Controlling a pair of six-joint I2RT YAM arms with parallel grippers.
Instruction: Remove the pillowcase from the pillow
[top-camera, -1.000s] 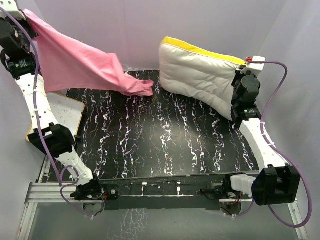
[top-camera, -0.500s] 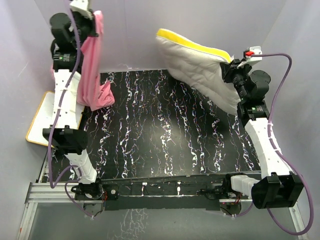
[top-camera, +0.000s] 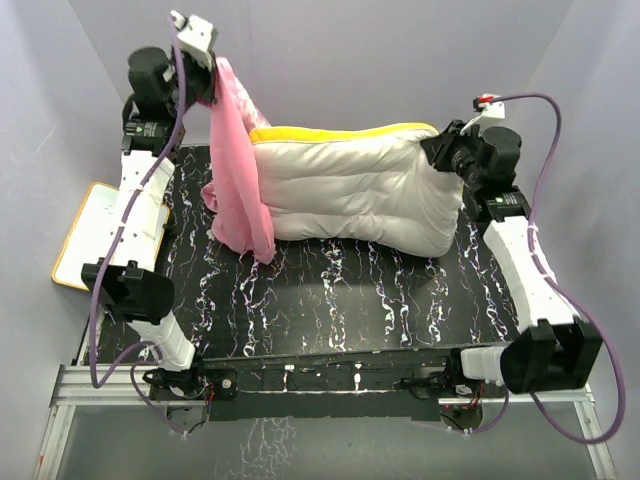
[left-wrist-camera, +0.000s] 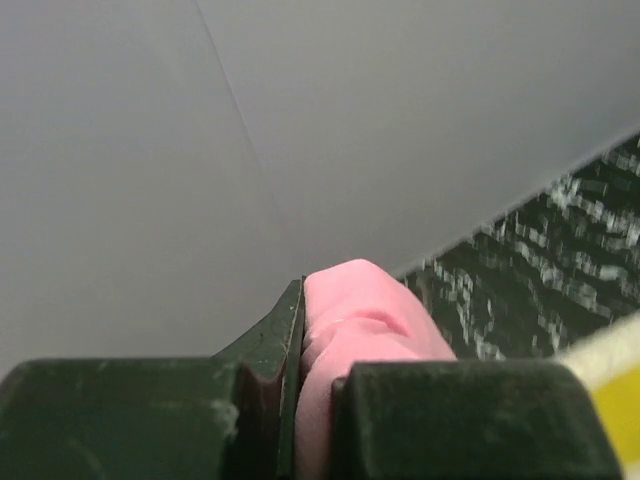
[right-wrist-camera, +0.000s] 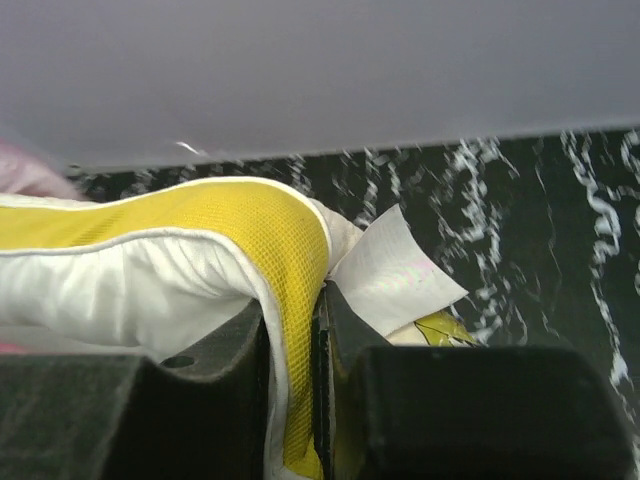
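The pink pillowcase (top-camera: 240, 190) hangs from my left gripper (top-camera: 212, 82), which is raised at the back left and shut on its top edge; the fabric (left-wrist-camera: 365, 320) bulges between the jaws in the left wrist view. The cloth drapes down over the left end of the pillow (top-camera: 350, 190) and onto the table. The white pillow with its yellow band (top-camera: 340, 132) is held up lengthwise above the back of the table. My right gripper (top-camera: 437, 148) is shut on the pillow's right end, pinching the yellow band (right-wrist-camera: 290, 300) beside a white label (right-wrist-camera: 395, 270).
A white board with a yellow frame (top-camera: 85, 230) lies off the table's left edge. The black marbled tabletop (top-camera: 350, 300) fills the foreground. Grey walls close in at the back and sides.
My right arm swung the pillow down and to the left; it now hangs from my raised gripper across the back of the table. My left gripper moved right with the pillowcase, which now drapes against the pillow.
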